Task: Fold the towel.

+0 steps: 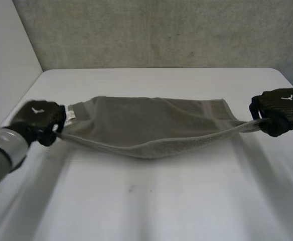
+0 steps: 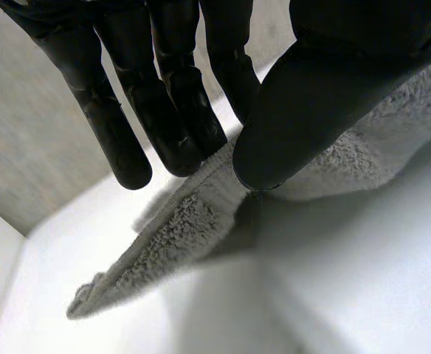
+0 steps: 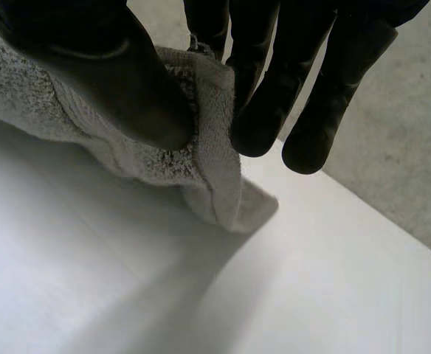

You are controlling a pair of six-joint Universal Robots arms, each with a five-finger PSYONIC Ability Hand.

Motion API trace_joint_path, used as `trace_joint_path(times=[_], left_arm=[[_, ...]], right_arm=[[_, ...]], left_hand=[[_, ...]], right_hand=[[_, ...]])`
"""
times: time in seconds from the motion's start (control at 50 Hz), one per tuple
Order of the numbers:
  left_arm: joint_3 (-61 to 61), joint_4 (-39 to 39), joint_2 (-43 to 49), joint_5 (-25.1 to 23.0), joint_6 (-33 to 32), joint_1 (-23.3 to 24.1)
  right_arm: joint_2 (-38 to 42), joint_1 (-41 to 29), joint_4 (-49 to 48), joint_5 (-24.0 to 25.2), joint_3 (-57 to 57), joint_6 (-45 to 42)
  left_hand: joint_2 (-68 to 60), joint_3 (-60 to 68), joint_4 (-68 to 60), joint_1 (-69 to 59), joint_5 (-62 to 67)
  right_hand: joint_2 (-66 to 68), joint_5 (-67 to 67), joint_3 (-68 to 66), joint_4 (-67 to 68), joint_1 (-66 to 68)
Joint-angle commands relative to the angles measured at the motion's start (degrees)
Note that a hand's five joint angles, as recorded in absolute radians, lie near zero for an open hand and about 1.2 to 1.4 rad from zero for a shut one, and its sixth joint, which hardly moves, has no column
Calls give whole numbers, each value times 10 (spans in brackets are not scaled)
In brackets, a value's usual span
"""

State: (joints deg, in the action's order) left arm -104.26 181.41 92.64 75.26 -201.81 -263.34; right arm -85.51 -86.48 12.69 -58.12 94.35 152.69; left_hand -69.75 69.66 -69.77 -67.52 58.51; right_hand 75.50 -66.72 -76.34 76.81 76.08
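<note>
- The left hand [image 1: 38, 120] grips only a thin bit of the towel [image 1: 146, 128]: its wrist view shows the thumb [image 2: 304, 110] pressing the cloth against the fingers [image 2: 175, 125] some way in from an end corner. A sharp pull could slide the cloth out.
- The right hand [image 1: 279, 113] is clamped the same way on the opposite end corner, thumb on top and fingers behind. Little cloth sticks out past the pinch, so there is not much margin.
- The near edge is stretched between the two hands and sags in the middle. If the hands carry it across low, the sag may drag on the table [image 1: 151, 201] and bunch, leaving a lumpy fold.
- If one hand travels further than the other, the edges would likely land skewed.
- The towel spans the middle of the table, one hand at each end. Its far part seems to rest on the table, with the held edge raised just above it.
</note>
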Motion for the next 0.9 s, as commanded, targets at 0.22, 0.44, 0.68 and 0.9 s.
trace_joint_path(times=[0.22,0.44,0.68,0.9], left_arm=[[-57,-124,-220,-30,-39,-35],[-88,-56,-119,-40,-114,-43],[76,40,147,-31,-110,17],[306,39,365,23,-109,49]], right_arm=[[-128,91,124,49,50,-124],[-77,97,122,66,37,-149],[181,4,116,12,-147,-80],[353,-73,46,-91,-344,-8]], left_hand=[[-103,103,-102,-125,115],[-103,103,-102,-125,115],[-103,103,-102,-125,115],[-103,103,-102,-125,115]], right_hand=[[45,-33,-37,32,39],[45,-33,-37,32,39],[45,-33,-37,32,39],[45,-33,-37,32,39]])
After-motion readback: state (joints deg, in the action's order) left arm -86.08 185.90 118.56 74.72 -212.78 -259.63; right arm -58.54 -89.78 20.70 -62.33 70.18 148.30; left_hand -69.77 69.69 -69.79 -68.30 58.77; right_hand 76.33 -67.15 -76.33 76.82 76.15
